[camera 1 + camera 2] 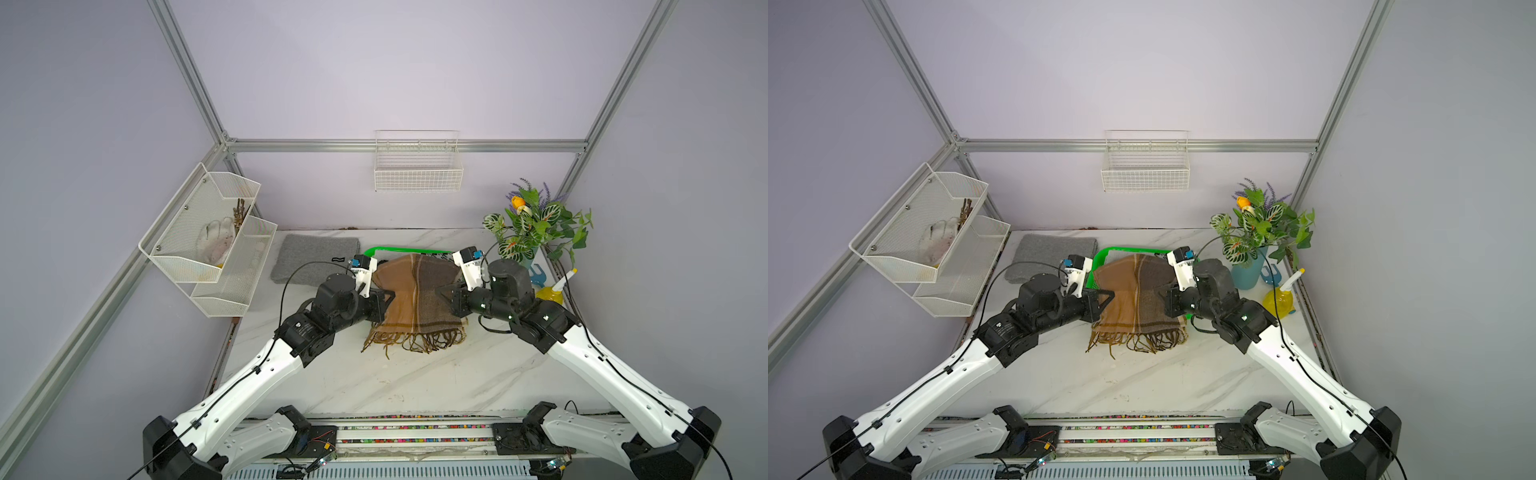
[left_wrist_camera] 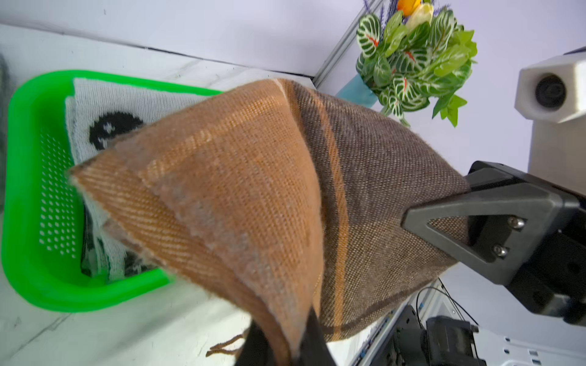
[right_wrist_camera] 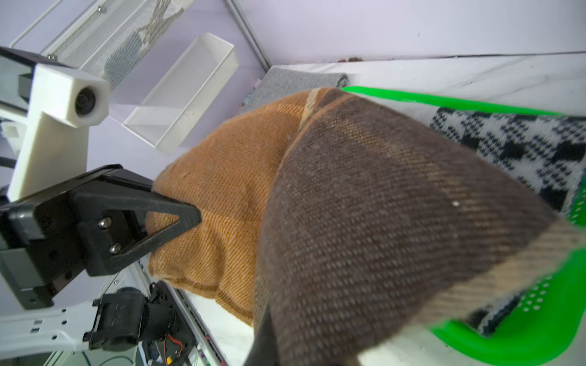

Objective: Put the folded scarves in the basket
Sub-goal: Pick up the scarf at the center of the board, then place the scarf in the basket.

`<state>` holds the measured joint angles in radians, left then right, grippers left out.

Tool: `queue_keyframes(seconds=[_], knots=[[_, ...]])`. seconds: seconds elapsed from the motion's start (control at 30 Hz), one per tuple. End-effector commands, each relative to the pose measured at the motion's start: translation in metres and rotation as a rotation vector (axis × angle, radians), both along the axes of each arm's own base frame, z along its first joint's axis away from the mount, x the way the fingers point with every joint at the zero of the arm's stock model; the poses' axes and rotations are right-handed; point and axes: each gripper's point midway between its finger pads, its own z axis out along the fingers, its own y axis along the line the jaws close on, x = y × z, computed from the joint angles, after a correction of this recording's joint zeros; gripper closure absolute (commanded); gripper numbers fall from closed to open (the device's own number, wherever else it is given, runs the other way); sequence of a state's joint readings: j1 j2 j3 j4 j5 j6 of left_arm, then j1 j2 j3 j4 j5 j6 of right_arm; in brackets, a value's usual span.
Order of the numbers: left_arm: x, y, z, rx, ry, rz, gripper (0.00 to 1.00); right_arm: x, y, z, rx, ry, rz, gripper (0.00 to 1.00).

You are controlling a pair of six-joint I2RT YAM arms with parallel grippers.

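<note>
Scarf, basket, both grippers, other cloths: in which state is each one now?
scarf: lifted, pinched at both sides, not yet in the basket.
basket: upright, holds a black-and-white knit.
left gripper: jaws shut on scarf.
right gripper: jaws shut on scarf.
grey cloth: folded, lying flat.

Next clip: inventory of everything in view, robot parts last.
scarf: one, brown plaid, held above the basket
basket: one, bright green, table's far middle
knitted cloth: one, black-and-white, inside the basket
folded cloth: one, grey, table's far left
mesh shelf: one, white, left wall
wire basket: one, white, back wall
plant: one, green, table's far right
spray bottle: one, yellow, right edge
table: one, white marble
left claw, right claw: two, black, each shut on the scarf
</note>
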<state>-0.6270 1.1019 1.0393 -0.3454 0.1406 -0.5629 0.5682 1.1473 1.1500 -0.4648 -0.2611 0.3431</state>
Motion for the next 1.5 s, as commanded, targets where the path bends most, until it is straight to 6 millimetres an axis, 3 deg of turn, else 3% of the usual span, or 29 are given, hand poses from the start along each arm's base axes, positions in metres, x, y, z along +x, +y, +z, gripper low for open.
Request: queue_keyframes(seconds=[0.0, 0.13, 0.27, 0.4, 0.53, 0.7, 1.03, 1.2, 1.37, 1.47], knots=[[0.03, -0.003, 0.028, -0.022, -0.068, 0.016, 1.0, 0.024, -0.005, 0.012, 0.001, -0.02, -0.021, 1.0], [0.061, -0.005, 0.02, -0.033, -0.047, 0.02, 1.0, 0.055, -0.013, -0.002, -0.02, 0.016, -0.055, 1.0], [0.103, 0.01, 0.021, -0.04, -0.07, 0.078, 1.0, 0.091, -0.027, -0.01, -0.046, 0.022, -0.114, 1.0], [0.146, 0.01, -0.009, -0.074, 0.062, 0.031, 1.0, 0.119, -0.024, -0.022, -0.075, 0.064, -0.117, 1.0], [0.163, -0.001, -0.046, -0.087, 0.122, -0.008, 1.0, 0.142, -0.032, -0.066, -0.136, 0.142, -0.141, 1.0], [0.169, -0.004, -0.085, -0.084, 0.182, -0.021, 1.0, 0.158, -0.044, -0.112, -0.217, 0.21, -0.185, 1.0], [0.184, 0.008, -0.142, -0.026, 0.273, 0.009, 1.0, 0.162, -0.068, -0.169, -0.372, 0.307, -0.262, 1.0], [0.182, 0.031, -0.153, 0.033, 0.27, 0.076, 1.0, 0.16, -0.072, -0.185, -0.4, 0.333, -0.268, 1.0], [0.184, 0.033, -0.16, 0.04, 0.281, 0.072, 0.97, 0.161, -0.076, -0.196, -0.425, 0.345, -0.285, 1.0], [0.187, 0.043, -0.165, 0.089, 0.272, 0.116, 0.91, 0.161, -0.082, -0.197, -0.447, 0.34, -0.312, 0.87]])
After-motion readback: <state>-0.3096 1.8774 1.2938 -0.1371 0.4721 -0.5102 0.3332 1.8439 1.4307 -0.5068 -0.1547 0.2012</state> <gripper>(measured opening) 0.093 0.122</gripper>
